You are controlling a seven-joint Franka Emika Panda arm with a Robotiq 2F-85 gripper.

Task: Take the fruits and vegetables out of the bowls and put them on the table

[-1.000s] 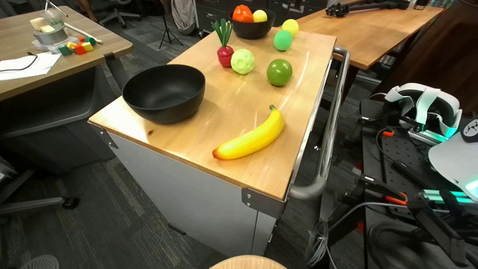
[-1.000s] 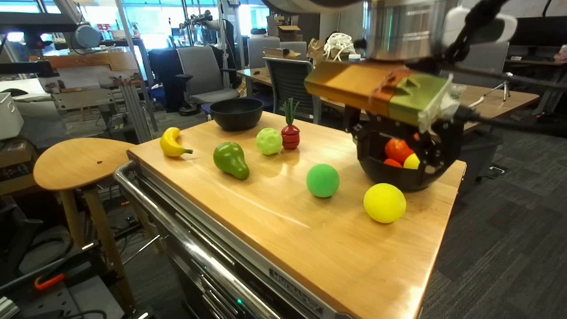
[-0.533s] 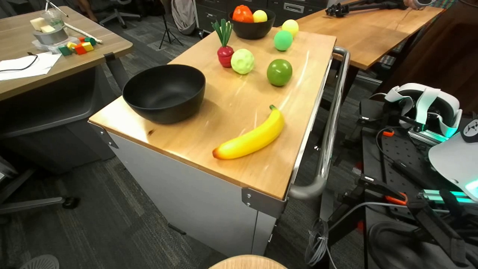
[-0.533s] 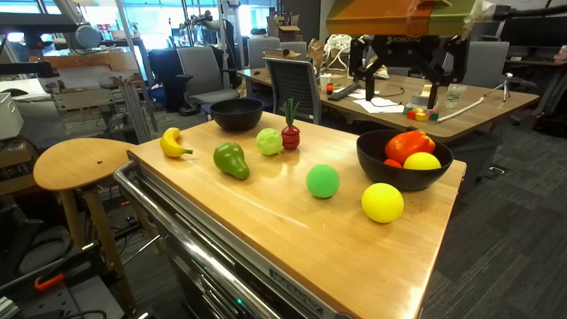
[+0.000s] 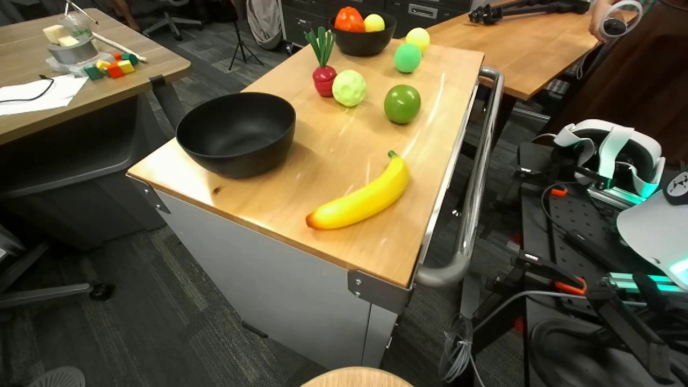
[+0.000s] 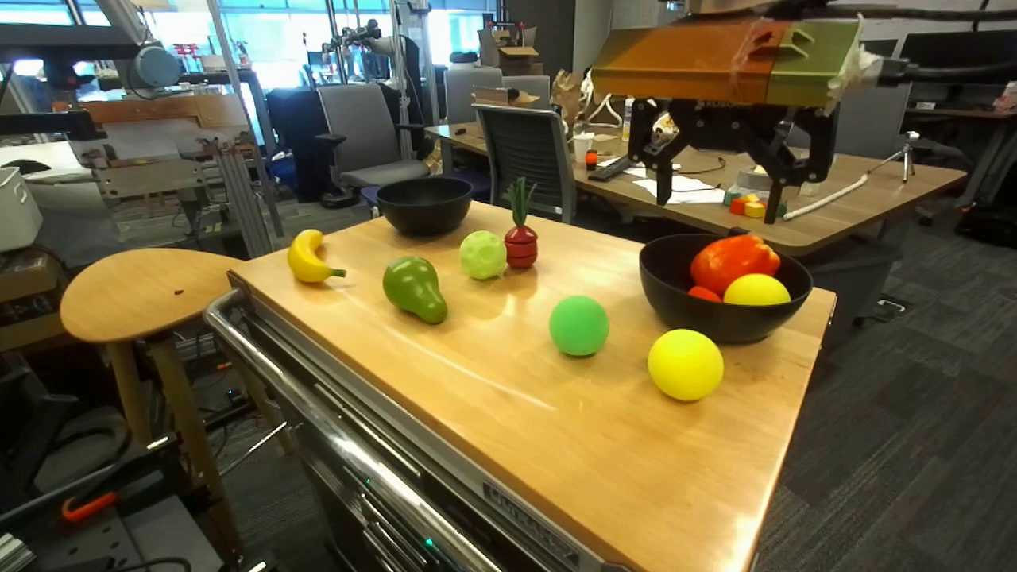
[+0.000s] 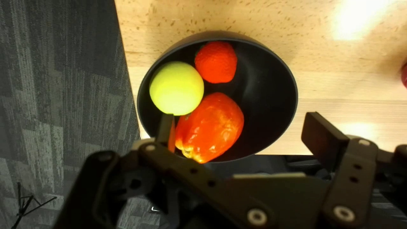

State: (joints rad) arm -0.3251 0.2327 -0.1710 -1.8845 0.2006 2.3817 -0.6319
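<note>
One pepper (image 7: 211,127), probably light and slick, is best taken across its middle; the gripper (image 6: 717,208) is spread wide, nothing held.

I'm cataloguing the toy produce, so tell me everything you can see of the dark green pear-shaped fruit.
The dark green pear-shaped fruit is smooth and glossy, with bright reflections, and looks like plastic. Its body narrows from a wide, rounded end to a neck. It lies on its side on the wooden tabletop, between the banana and the plain green ball, neck pointing away from the banana. Only the tabletop touches it.
</note>
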